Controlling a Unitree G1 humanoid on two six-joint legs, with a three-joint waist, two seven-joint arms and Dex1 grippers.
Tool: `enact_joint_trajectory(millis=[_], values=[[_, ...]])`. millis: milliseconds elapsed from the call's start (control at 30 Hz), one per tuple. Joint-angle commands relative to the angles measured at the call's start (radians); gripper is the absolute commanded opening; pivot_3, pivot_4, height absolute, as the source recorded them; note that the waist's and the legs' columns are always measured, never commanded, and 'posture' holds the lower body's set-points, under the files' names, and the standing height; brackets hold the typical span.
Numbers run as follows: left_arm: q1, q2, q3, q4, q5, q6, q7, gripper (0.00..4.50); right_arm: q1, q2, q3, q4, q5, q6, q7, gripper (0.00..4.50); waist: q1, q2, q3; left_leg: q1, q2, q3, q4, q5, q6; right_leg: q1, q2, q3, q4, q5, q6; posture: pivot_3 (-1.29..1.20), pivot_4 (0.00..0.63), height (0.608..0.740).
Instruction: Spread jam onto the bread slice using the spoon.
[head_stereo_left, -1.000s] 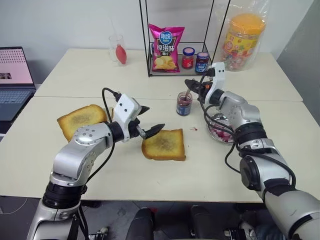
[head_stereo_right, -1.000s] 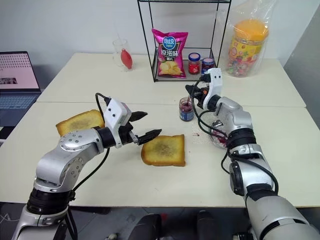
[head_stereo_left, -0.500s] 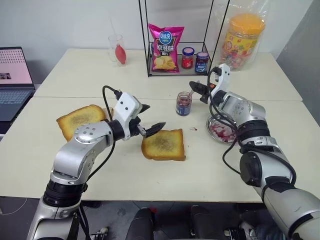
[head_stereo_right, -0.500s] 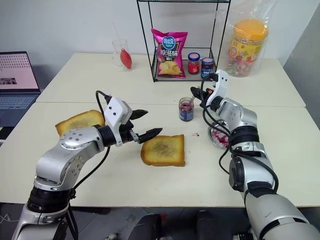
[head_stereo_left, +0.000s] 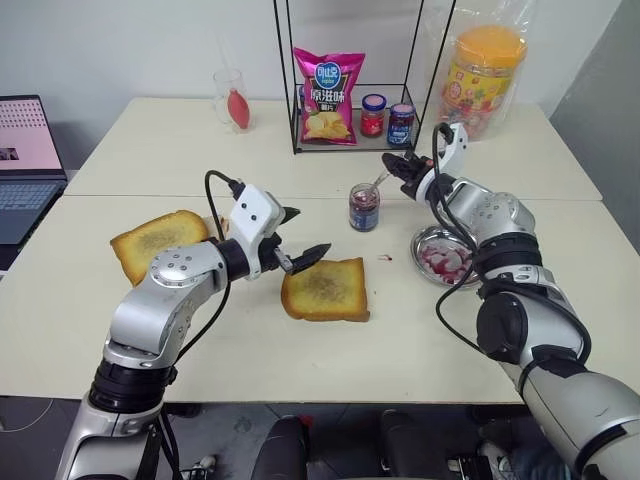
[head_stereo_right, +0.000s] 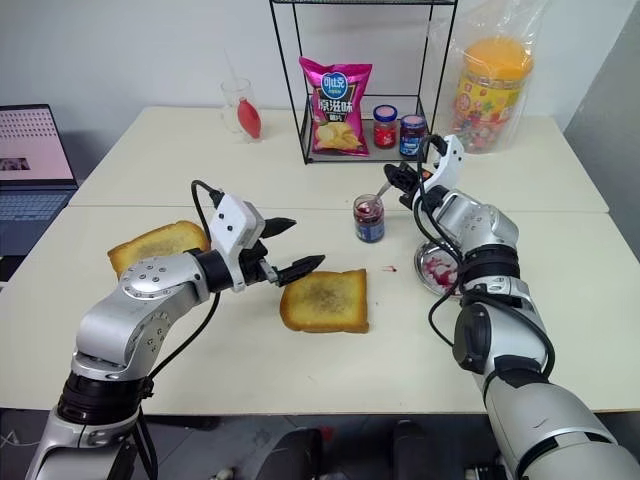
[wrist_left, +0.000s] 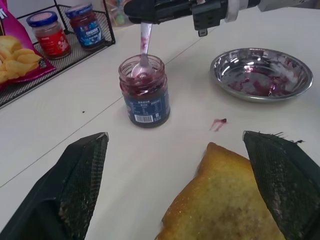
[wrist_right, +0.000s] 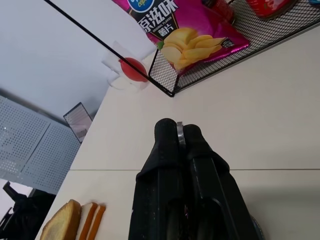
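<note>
Moved since a second ago: we log the right gripper (head_stereo_left: 398, 166) as rolled at the wrist and shifted a little toward the steel dish (head_stereo_left: 447, 257); everything else keeps its place.

Landmark: open jam jar (head_stereo_left: 364, 207), upright on the worktop (head_stereo_left: 560, 300).

- Spoon (wrist_left: 144, 51): bowl inside the jar mouth, handle rising to the right gripper, whose jaws are pressed together on the handle.
- Jam (wrist_left: 145, 87): dark red-purple, in the jar; a small smear (wrist_left: 218, 122) lies on the worktop between jar and dish.
- Bread slice (head_stereo_left: 326, 290): flat on the worktop, nearer the robot than the jar, bare of jam as far as we can see.
- Left gripper (head_stereo_left: 301, 237): jaws spread wide, holding nothing, over the slice's far left corner.
- Second toast (head_stereo_left: 158, 239): well left of the jar.
- Wire rack (head_stereo_left: 350, 100): behind the jar.
</note>
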Motion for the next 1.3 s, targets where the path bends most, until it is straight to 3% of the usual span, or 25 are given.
enact_joint_trajectory(millis=[33,1000,1133,1300], values=[[-0.009,-0.003,0.006,-0.01,0.011,-0.032,-0.004,4.5,-0.039,-0.004,-0.025,-0.011,0.036,0.001,-0.005,0.05,0.0,0.0,0.0,0.0,0.0,0.0,0.0,0.0,0.0,0.0,0.0,0.0,0.0,0.0,0.0,0.0,0.15,0.74],[-0.054,-0.034,0.011,0.033,0.047,-0.059,0.001,4.5,-0.064,-0.041,-0.209,0.024,0.199,0.038,-0.141,0.05,0.0,0.0,0.0,-0.009,0.0,0.0,0.0,0.0,0.0,-0.009,0.0,0.0,0.001,0.0,0.0,0.0,0.15,0.74],[-0.056,-0.033,0.018,0.036,0.044,-0.058,0.001,4.5,-0.062,-0.047,-0.208,-0.017,0.222,0.07,-0.144,0.05,-0.001,0.0,0.0,-0.009,0.0,0.0,0.0,0.0,0.0,-0.009,0.0,0.0,0.001,0.0,0.0,0.0,0.15,0.74],[-0.032,-0.012,0.052,0.003,0.008,-0.051,-0.03,4.5,-0.02,-0.02,-0.176,-0.218,0.284,0.213,-0.159,0.05,-0.001,0.0,0.0,-0.009,0.0,0.0,0.0,0.0,0.0,-0.009,0.0,0.0,0.001,0.0,0.0,0.0,0.15,0.74]])
